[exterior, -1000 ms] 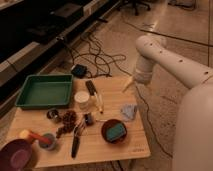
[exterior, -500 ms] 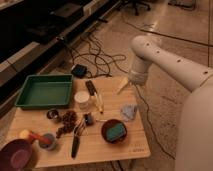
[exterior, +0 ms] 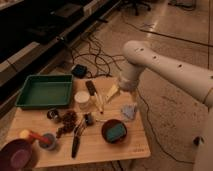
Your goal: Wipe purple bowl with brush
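Over the far right part of the table (exterior: 125, 149), the gripper (exterior: 111, 93) hangs from the arm (exterior: 165, 67), at 3 o'clock of the white cup (exterior: 82, 100) and near the black bar (exterior: 91, 88). Within the last second the arm has swung it in from the table's right edge toward 9 o'clock, so it now stands above the clutter instead of off to the side. I read that as the start of the reach for the brush, with nothing picked up and no wiping begun. Its jaws are spread apart and empty. The brush (exterior: 77, 141) lies flat near the front edge, at about 7 o'clock from the gripper and well apart from it, its length running roughly 12 to 6. The purple bowl (exterior: 9, 152) sits at the front left corner, at about 8 o'clock from the brush, with a small cup (exterior: 48, 141) between them.
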Controlling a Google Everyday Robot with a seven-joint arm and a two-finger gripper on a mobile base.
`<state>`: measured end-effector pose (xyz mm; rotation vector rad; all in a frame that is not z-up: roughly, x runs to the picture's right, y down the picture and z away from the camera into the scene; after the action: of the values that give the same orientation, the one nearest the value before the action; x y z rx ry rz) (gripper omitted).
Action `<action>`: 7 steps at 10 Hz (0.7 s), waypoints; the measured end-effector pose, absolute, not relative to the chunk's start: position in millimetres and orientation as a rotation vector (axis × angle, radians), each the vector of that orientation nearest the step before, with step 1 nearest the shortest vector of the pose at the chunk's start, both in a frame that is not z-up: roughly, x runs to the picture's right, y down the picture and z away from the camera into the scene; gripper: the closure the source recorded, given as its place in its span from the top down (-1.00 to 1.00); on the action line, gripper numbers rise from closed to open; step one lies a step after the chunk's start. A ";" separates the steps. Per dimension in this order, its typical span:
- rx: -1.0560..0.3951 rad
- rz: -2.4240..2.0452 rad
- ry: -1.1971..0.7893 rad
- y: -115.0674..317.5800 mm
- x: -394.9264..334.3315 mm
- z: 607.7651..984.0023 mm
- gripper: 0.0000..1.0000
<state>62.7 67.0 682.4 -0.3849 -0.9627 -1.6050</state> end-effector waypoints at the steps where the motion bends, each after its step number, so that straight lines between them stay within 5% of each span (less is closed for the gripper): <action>1: -0.334 -1.654 -1.015 82.5 42.4 668.9 0.60; 7: -0.289 -1.706 -1.067 95.6 22.4 658.2 0.60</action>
<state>22.4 95.6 658.2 -0.2889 -1.0673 -1.7056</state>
